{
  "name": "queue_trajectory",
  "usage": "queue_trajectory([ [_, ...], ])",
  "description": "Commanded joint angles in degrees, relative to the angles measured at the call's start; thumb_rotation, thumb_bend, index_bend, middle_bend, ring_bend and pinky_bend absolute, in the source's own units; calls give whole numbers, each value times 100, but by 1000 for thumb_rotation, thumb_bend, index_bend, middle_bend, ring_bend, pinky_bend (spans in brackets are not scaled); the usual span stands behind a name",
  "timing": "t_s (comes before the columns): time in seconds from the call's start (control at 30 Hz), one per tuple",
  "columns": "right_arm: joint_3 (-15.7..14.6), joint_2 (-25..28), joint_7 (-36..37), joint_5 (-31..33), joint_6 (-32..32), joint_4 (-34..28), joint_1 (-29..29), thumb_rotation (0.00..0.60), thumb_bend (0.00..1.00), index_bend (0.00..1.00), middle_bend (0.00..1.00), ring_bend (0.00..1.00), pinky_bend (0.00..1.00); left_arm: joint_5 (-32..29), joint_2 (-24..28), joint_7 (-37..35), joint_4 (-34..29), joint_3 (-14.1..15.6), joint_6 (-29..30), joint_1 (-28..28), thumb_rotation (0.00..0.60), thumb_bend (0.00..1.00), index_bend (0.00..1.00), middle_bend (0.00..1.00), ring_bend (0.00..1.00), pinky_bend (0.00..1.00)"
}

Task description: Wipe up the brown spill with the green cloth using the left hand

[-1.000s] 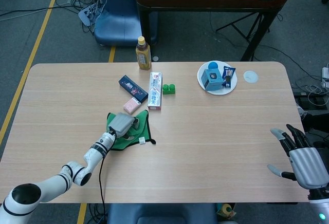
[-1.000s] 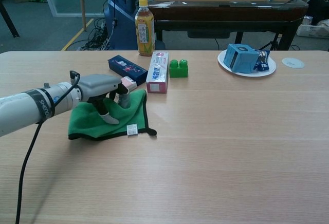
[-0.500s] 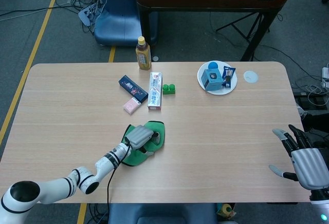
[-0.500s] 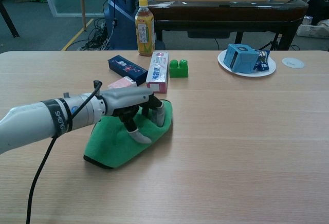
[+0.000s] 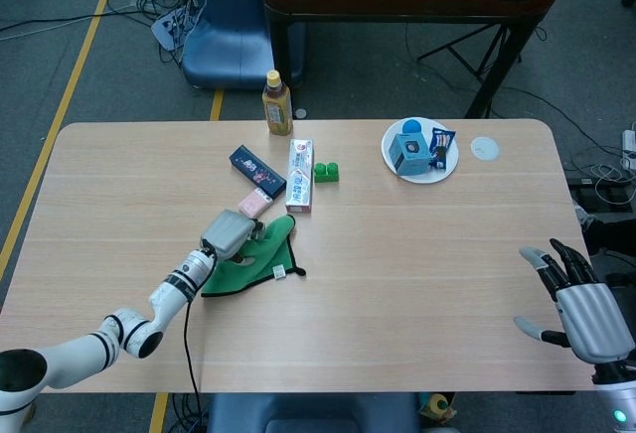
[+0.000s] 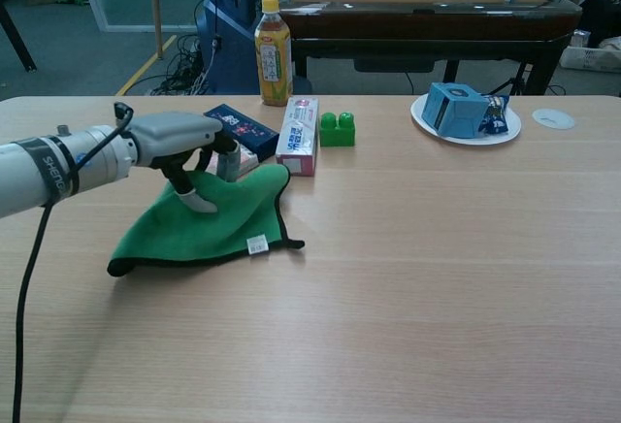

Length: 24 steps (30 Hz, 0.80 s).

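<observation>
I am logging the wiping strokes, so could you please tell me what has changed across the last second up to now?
The left hand swept the green cloth toward the table's middle, bunching it, then drew it back beside the pink box, where it lies rumpled and partly raised under the fingers. The right hand, toothpaste box and plate stayed put.

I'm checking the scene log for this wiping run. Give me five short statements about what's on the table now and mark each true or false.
1. The left hand rests on the green cloth. True.
2. The right hand holds the toothpaste box. False: it holds nothing, fingers apart, at the table's near right edge; the toothpaste box lies near the green toy block.
3. The blue carton sits on the white plate. True.
4. The tea bottle lies on its side. False: it stands upright at the far edge.
5. A brown spill shows plainly beside the cloth. False: no spill is visible in either view.
</observation>
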Motion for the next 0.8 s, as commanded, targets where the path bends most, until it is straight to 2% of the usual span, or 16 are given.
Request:
queue_trajectory([
  [0.03,3,-11,3,-6,-9,8,11,600,177,76,202,42,91,-170,125,205,127,-21,18,107,600,172,467,480,551,722],
  [0.37,-1,-5,2,-20,14,-1,11,600,177,76,202,42,91,-672,248,605,498,-191,-9,259,600,171,465,477,548,720],
  [0.8,-14,1,8,2,36,10,-14,600,177,76,202,42,91,-1003,48,1352,976,-331,115,261,600,172,460,469,538,707],
])
